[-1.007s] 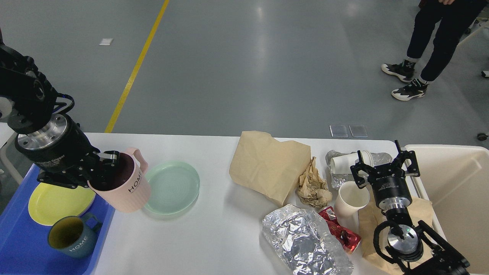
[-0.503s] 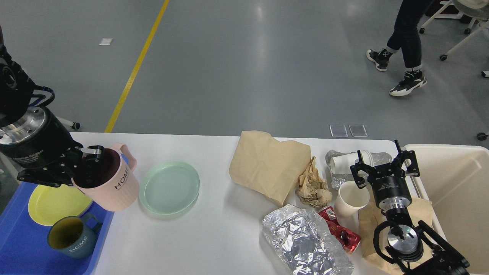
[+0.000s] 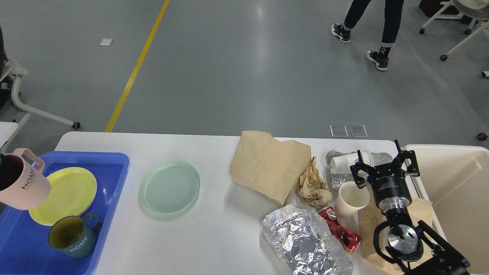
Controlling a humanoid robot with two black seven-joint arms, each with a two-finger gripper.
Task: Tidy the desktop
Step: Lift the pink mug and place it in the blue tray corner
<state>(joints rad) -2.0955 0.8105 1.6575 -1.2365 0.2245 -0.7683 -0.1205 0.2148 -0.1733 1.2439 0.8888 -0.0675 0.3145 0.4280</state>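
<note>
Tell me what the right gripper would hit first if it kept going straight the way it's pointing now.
Possibly the white paper cups lying on crumpled foil just beyond the right gripper, whose open fingers point toward the table's far edge. Depth is unclear, so it may pass above them.

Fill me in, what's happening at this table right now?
A humanoid robot is partway through tidying the desktop. A pink mug hangs tilted above the blue tray at the left edge; whatever holds it is out of view. The tray already contains a yellow plate and a dark teal mug. A green plate remains on the desktop. The right gripper, jaws open, hovers over the paper cups, foil and crumpled paper beside the beige bin.
</note>
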